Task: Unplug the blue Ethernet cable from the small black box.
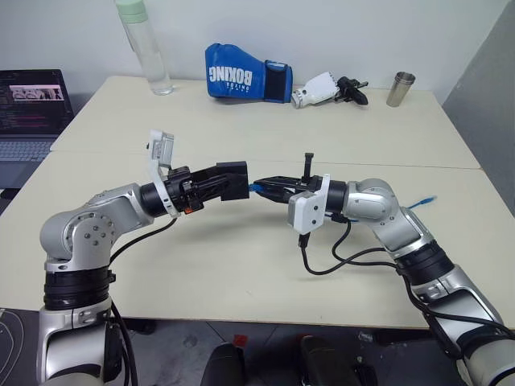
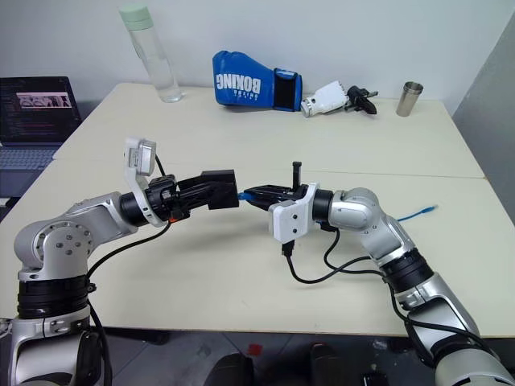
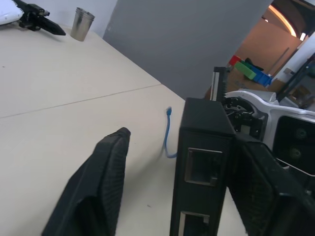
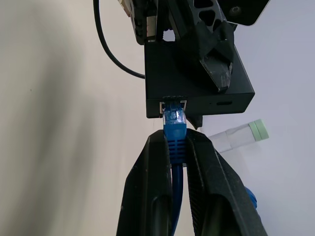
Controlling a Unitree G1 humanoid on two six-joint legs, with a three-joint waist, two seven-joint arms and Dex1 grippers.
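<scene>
head pair: high, facing table (image 1: pixel 241 281) | wrist cams: close, sharing small black box (image 4: pixel 197 93)

Middle of the blue Ethernet cable (image 1: pixel 422 201) hidden behind the right arm; laptop (image 1: pixel 30 112) cut off by the edge.

The small black box (image 3: pixel 203 162) is sitting against one finger of the left gripper (image 3: pixel 172 196), two ports facing the camera. The other finger (image 3: pixel 96 189) is standing apart. The blue Ethernet cable (image 3: pixel 167 135) is trailing across the table (image 3: pixel 59 93) beyond.
</scene>
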